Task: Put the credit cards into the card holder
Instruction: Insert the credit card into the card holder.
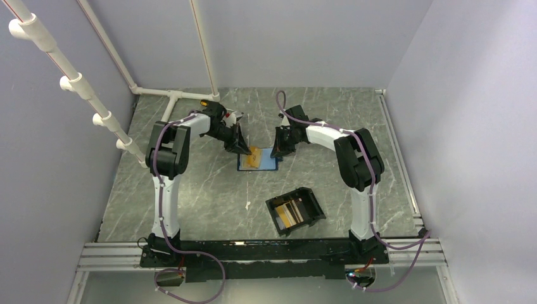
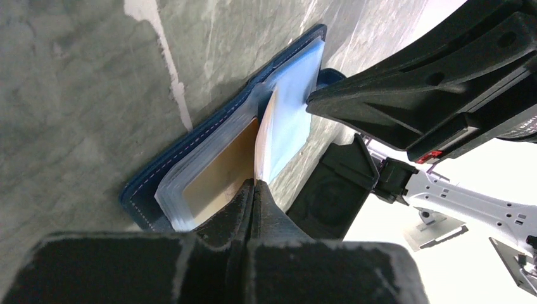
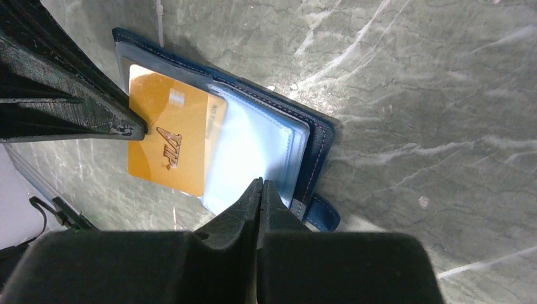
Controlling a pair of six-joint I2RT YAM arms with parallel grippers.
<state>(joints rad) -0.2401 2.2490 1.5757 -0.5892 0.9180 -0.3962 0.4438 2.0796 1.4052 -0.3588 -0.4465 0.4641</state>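
Sticking partway out of a clear sleeve (image 3: 253, 149) of the open blue wallet (image 3: 316, 136), one gold card (image 3: 168, 142) is pinched at its edge between the closed tips of the left gripper (image 2: 255, 183), straight in front of that wrist. The right gripper (image 3: 261, 185), jaws shut and empty, presses its tips on the sleeve just beside the card, toward the wallet's opposite side. The wallet lies on the table (image 1: 190, 190) between both arms. The black tray (image 1: 316, 209) sits well apart, nearer the arm bases, with other gold cards (image 1: 290, 214) lying inside it.
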